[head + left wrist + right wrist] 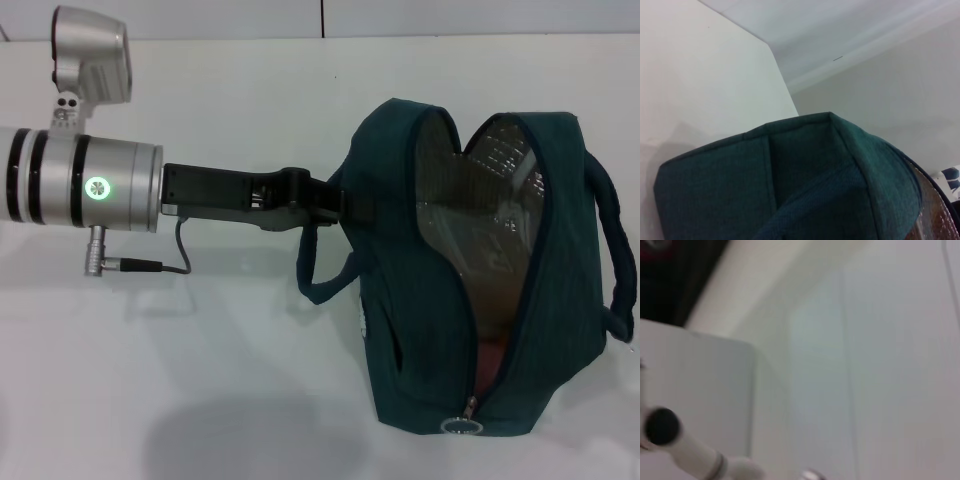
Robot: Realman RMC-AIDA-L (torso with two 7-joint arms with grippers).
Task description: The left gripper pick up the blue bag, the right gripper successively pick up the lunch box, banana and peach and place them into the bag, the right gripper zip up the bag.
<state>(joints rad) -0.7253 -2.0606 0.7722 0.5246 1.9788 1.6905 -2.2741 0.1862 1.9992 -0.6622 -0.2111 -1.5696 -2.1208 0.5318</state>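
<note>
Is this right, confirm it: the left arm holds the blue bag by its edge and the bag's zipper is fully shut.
Not quite. The left gripper does hold the blue bag at its edge, but the zipper is open: the head view shows the silver lining exposed.

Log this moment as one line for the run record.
left claw: gripping edge of dark teal-blue fabric bag | bag: unzipped, foil lining showing | zipper ring pull: near end | right claw: out of view

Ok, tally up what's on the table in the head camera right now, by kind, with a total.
Bags: 1, the blue bag, unzipped
Grippers: 1, the left gripper, at the bag's rim
Zipper pulls: 1, the ring zipper pull
Total: 3
</note>
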